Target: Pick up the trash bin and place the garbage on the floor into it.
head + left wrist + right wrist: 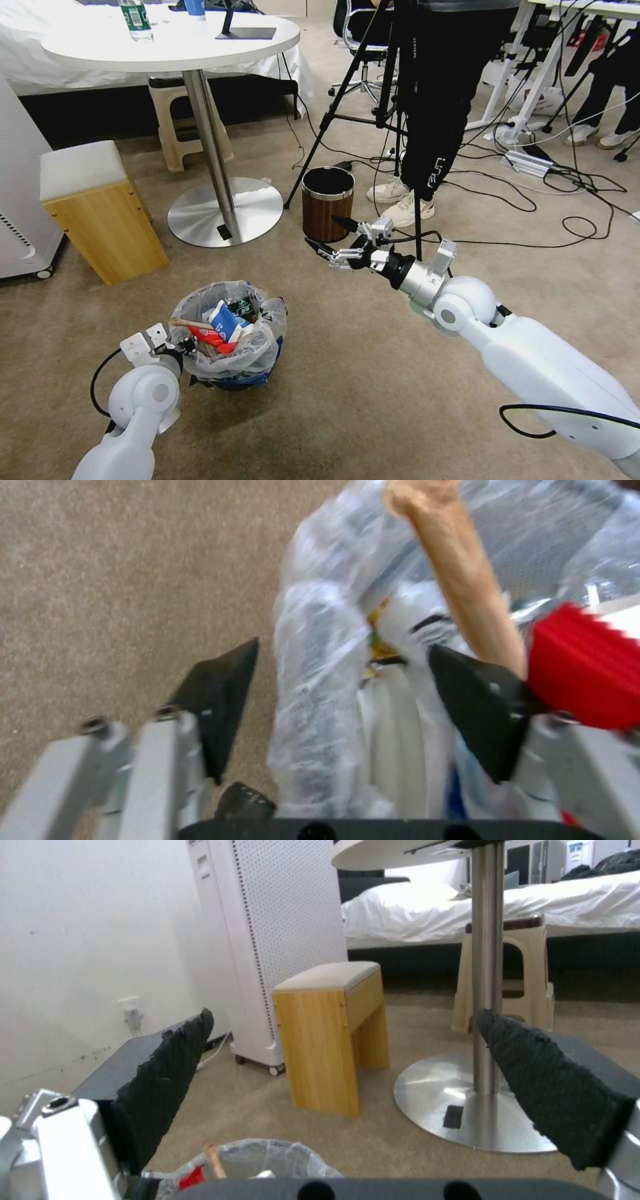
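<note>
Left hand (175,345) sits at the near rim of the trash bin (230,333), and the left wrist view shows its two dark fingers (217,707) spread apart, one outside the crinkly bag-covered wall and one inside it, straddling the rim without pressing on it. That bin stands on the beige carpet floor (347,400), and it is heaped with garbage (223,323): a blue-white carton, a red wrapper, a wooden stick (460,565) and a green-label bottle among the plastic. Right hand (333,239) hangs in the air well apart from the trash bin, up and to its right, fingers wide open with nothing between them, just in front of a brown cylindrical bin (327,202). Beyond the trash bin to its left stands a wooden stool (100,210), and straight beyond it the steel base of a round white counter (223,210).
</note>
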{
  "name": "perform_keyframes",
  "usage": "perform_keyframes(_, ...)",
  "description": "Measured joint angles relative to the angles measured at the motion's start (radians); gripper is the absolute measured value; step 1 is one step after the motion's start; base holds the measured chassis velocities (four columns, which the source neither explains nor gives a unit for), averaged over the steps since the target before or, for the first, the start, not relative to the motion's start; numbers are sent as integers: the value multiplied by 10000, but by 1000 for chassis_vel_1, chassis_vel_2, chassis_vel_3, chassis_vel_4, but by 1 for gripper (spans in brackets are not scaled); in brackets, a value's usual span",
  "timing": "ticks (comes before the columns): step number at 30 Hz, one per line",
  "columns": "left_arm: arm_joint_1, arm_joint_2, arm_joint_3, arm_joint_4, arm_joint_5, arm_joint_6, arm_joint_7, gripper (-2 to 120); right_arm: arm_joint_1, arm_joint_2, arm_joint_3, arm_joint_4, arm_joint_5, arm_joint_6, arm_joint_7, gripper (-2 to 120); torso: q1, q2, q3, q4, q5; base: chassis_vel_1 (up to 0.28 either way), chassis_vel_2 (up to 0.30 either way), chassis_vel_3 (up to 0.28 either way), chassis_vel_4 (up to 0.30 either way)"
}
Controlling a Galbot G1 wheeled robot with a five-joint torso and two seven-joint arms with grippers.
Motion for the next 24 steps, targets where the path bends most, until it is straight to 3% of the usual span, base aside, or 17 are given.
perform_keyframes(5, -117, -76, 31, -29, 140, -132, 73, 89, -67, 32, 8, 17, -72, 79, -7, 100, 0, 0, 0, 1, 2, 0, 0, 0, 0)
perform_keyframes(15, -675, -129, 27, 393, 653, -738, 546, 93, -72, 63, 56, 26, -115, 150, 40, 100, 0, 2, 0, 1, 2, 0, 0, 0, 0)
perform_keyframes(20, -932, -121, 12, 556, 1202, -1209, 1124, 97, -114, 151, 215, 5, -139, 150, 701, 100, 0, 2, 0, 0, 1, 0, 0, 0, 0)
perform_keyframes(24, -858, 54, -84, 256, 1739, -1566, 1709, 99, -156, 344, 585, 10, -184, 116, 1957, 100, 0, 3, 0, 1, 3, 0, 0, 0, 0)
